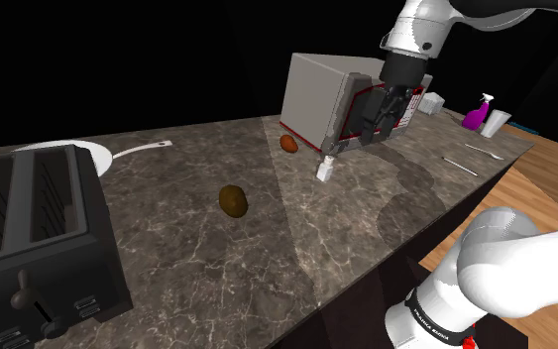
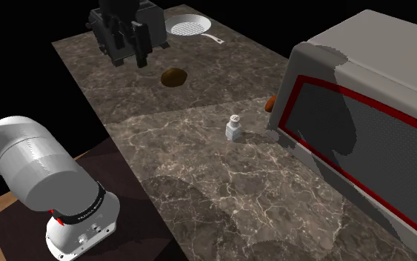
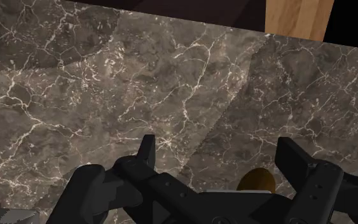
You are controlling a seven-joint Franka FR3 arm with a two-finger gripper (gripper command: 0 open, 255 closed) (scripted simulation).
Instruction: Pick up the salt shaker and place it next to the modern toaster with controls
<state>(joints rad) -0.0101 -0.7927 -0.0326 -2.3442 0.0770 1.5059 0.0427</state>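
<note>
1. Nearest in the shoulder view: black slotted toaster [image 1: 29,248], with a lever and buttons on its front (I take this for the drop-off mark).
2. Brown potato-like lump [image 1: 232,200], mid-counter, well apart from the toaster.
3. Salt shaker [image 1: 325,171]: white, upright, long axis vertical. It stands on the marble counter [image 1: 197,268], near the foot of the grey appliance.
4. Gripper [image 1: 366,134]: fingers spread, nothing between them. It hangs above the shaker, offset toward the shoulder view's right. My judgement is that I must bring it down and toward that view's left, then straddle the shaker from its sides.
5. Farther back: grey appliance [image 1: 316,94], red-trimmed, with a reddish-brown thing [image 1: 288,144] at its base.
</note>
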